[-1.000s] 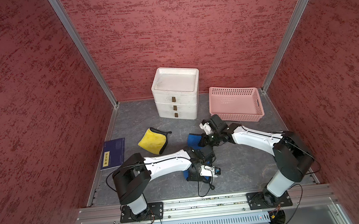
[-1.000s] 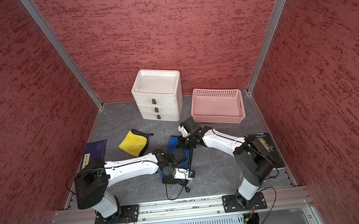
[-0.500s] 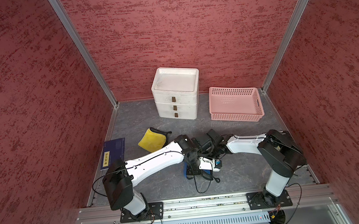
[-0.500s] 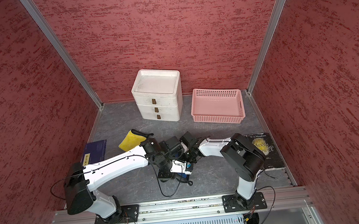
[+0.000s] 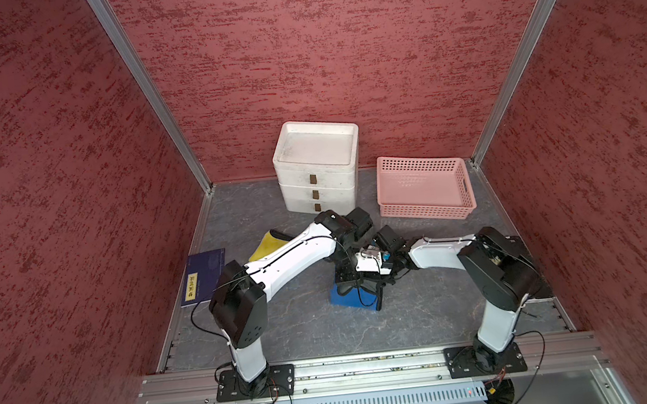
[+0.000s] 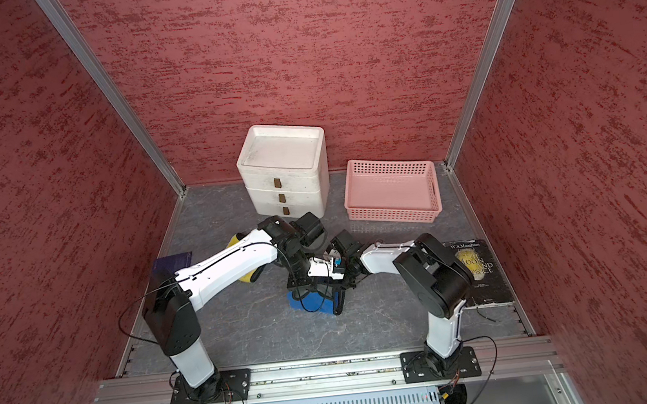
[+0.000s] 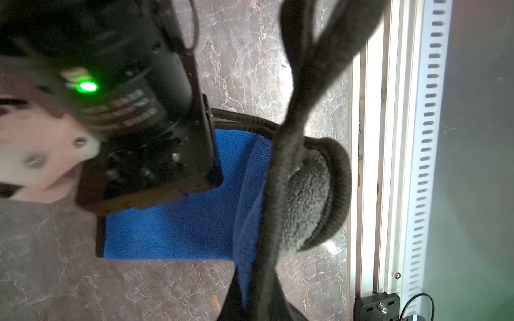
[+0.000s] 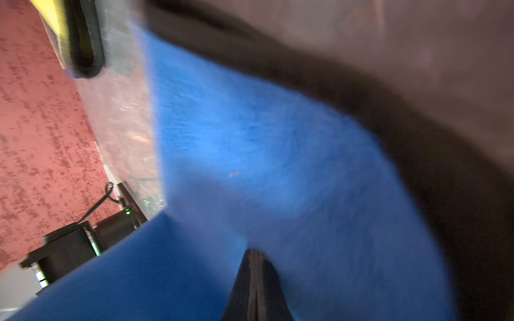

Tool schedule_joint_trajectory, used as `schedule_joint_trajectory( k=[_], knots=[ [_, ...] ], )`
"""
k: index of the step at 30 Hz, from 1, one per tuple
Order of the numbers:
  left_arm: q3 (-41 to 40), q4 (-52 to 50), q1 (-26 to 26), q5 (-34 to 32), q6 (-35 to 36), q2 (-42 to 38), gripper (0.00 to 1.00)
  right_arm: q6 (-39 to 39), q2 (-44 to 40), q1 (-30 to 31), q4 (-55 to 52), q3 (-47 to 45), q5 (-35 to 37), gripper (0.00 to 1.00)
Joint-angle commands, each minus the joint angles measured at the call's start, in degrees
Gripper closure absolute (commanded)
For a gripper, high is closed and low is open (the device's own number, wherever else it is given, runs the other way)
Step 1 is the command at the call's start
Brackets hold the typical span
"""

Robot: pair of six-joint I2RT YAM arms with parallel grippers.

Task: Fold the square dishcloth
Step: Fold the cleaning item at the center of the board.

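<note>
The square dishcloth [image 5: 350, 297] [image 6: 308, 301] is blue with a black trim and a grey underside [image 7: 306, 194]. It lies partly doubled over on the grey floor at mid-front. Both arms meet right above it. My left gripper [image 7: 256, 303] is shut on the dishcloth's trimmed edge, which runs up into its jaws. My right gripper [image 8: 254, 278] is shut on a pinched fold of the blue dishcloth [image 8: 250, 139]; this view is blurred. From above, the wrists hide both sets of fingertips. The right wrist [image 7: 125, 111] hangs close over the dishcloth [image 7: 180, 228].
A white drawer unit [image 5: 318, 170] and a pink basket [image 5: 423, 188] stand at the back. A yellow cloth [image 5: 263, 246] and a blue book [image 5: 202, 277] lie to the left. A black book [image 6: 478, 268] lies at the right. The metal rail [image 5: 371, 364] borders the front.
The right gripper has come from the dishcloth's far side toward the front, carrying cloth with it. The left gripper has risen and moved back. Both wrists now crowd together over the cloth.
</note>
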Motion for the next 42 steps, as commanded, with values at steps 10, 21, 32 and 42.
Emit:
schedule_joint_trajectory(
  k=[10,21,32,42],
  knots=[
    [9.0,-1.1,5.6,0.9,5.8,8.3,1.0,1.1,-9.8,-7.2,-2.8,-0.6,-0.9,0.98],
    [15.5,-1.2,6.0,1.6,7.1,15.5,1.0,3.8,-20.1,-16.4,-6.9,-7.6,11.6,0.95],
    [16.4,6.4,4.9,-1.8,6.2,22.6,0.69,6.0,-31.1,-16.3,-12.3,-12.3,21.2,0.94],
    [16.0,7.8,6.0,-7.5,10.0,13.8,0.04,8.8,-35.7,-8.0,-11.7,-10.8,21.1,0.93]
  ],
)
